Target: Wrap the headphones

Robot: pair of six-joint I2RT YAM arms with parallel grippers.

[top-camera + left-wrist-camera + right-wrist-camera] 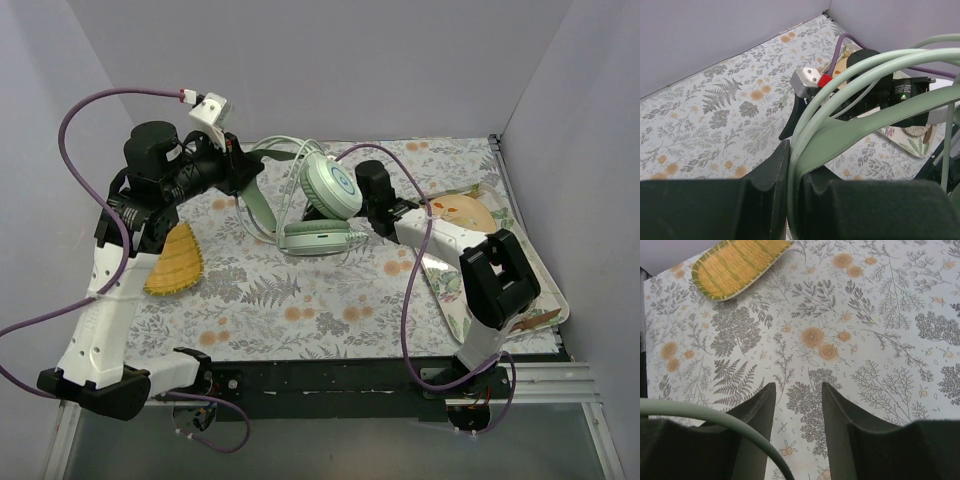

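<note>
The pale mint-green headphones (320,205) hang above the middle of the table, one round cup (332,188) facing up and the other (315,238) below it. My left gripper (243,170) is shut on the headband (850,132), with the thin cable (840,75) looping beside it; my closed jaws (792,150) pinch the band's edge. My right gripper (365,205) sits just right of the cups. In the right wrist view it (797,387) is open with only the tablecloth between the fingers. A strand of cable (715,415) crosses in front of its left finger.
A yellow woven dish (175,258) lies on the floral tablecloth at the left and shows in the right wrist view (735,262). A floral tray (520,300) with a small plate lies at the right under the right arm. Grey walls enclose the table.
</note>
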